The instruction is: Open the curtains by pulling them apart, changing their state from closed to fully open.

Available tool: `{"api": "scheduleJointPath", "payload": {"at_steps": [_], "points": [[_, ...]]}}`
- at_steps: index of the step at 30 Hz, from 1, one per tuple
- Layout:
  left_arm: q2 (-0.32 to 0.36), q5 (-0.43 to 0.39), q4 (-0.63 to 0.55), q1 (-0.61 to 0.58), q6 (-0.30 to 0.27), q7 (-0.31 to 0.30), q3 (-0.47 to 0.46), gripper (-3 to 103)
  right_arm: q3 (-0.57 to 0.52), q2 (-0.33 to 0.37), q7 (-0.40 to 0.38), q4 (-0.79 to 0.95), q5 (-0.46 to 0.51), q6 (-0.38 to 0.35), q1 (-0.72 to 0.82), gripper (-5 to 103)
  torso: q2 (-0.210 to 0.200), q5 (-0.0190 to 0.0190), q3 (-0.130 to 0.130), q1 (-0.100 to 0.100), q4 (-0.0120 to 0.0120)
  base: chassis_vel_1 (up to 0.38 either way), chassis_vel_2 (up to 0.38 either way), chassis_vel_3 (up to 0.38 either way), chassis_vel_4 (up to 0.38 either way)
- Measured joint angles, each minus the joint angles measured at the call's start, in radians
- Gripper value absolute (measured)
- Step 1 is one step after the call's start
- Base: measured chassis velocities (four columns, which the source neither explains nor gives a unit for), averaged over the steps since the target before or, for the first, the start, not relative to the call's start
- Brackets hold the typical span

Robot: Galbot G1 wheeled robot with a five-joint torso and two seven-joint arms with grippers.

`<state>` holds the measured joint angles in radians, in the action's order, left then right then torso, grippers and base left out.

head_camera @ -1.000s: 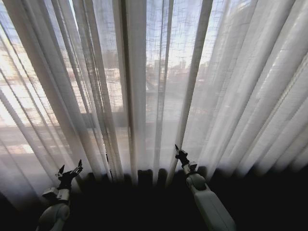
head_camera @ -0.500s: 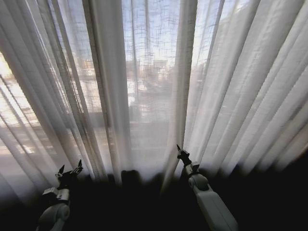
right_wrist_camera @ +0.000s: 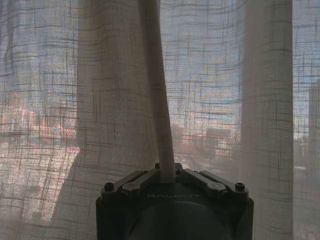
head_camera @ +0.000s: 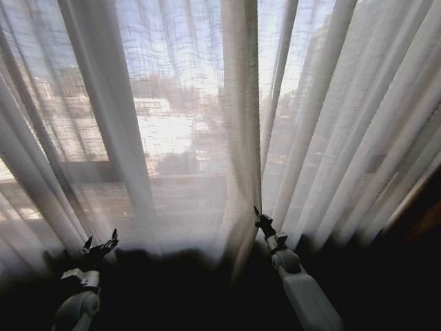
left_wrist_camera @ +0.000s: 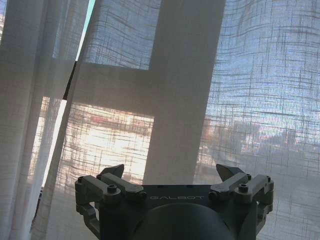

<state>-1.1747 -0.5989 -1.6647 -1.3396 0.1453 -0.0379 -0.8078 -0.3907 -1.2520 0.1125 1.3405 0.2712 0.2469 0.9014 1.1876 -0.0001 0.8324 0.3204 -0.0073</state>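
Observation:
The sheer white pleated curtains hang across the whole window. My right gripper is low in the middle, shut on one thick vertical fold. The right wrist view has that fold running down into the shut right gripper, with more curtain fabric behind. At the lower left, my left gripper is open and holds nothing. From the left wrist view the left gripper faces curtain fabric a short way off.
A window frame bar shows through the fabric on the left. A narrow slit between two panels lets bare sky through. The strip below the curtain hems is dark. A brownish edge appears at the far right.
The whole head view has shifted, so the camera has moved. The pleats have slid leftward in the picture and the fabric between the arms lies flatter. Both grippers keep their places and states.

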Motion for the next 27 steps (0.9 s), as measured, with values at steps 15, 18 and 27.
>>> {"api": "scheduleJointPath", "payload": {"at_steps": [15, 18, 27], "points": [[0.000, 0.000, 0.000, 0.000, 0.000, 0.000, 0.000, 100, -0.011, -0.001, 0.012, -0.003, 0.001, 0.004, 0.008, 0, 0.000, 0.0004, 0.000, 0.000, 0.0000, -0.356, -0.360, 0.358, 0.355], [0.000, 0.000, 0.000, 0.000, 0.000, 0.000, 0.000, 100, -0.011, -0.002, 0.014, -0.005, 0.001, 0.006, 0.008, 0, 0.000, 0.0000, 0.000, 0.000, 0.0000, -0.345, -0.355, 0.357, 0.350], [0.000, 0.000, 0.000, 0.000, 0.000, 0.000, 0.000, 100, -0.012, -0.003, 0.019, -0.004, 0.002, 0.009, 0.013, 0, 0.000, 0.0004, 0.000, 0.000, 0.0001, -0.362, -0.350, 0.349, 0.355]]}}
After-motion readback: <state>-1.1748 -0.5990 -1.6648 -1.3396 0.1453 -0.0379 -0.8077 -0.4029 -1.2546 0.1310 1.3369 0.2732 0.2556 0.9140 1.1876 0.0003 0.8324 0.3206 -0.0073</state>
